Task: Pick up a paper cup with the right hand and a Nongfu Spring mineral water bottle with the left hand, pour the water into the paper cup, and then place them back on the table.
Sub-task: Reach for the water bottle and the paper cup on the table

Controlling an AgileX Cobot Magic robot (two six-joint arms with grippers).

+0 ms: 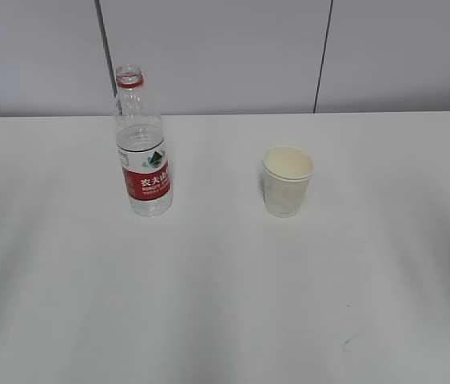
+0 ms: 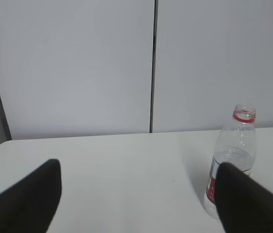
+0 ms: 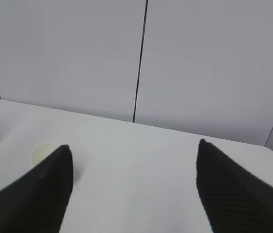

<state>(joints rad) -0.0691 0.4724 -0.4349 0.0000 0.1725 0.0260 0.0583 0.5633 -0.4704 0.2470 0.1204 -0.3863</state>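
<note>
Exterior view shows the large plain white surface (image 1: 225, 304) carrying the tall clear plastic Nongfu Spring mineral water bottle (image 1: 143, 148), uncapped and upright on the left with its red-and-white label facing out, and the small white tapered paper cup (image 1: 288, 181), upright and well apart to its right; neither arm appears here. Both wrist views show black jaws spread wide and empty. The step in hand looks like the approach: each arm should probably centre its target between the jaws before closing, the left hand (image 2: 138, 199) gripping around the label, the right hand (image 3: 134, 189) squeezing the cup gently so it does not crumple. The bottle sits partly behind the left hand's right jaw; the cup sits just beyond the right hand's left jaw, off-centre.
</note>
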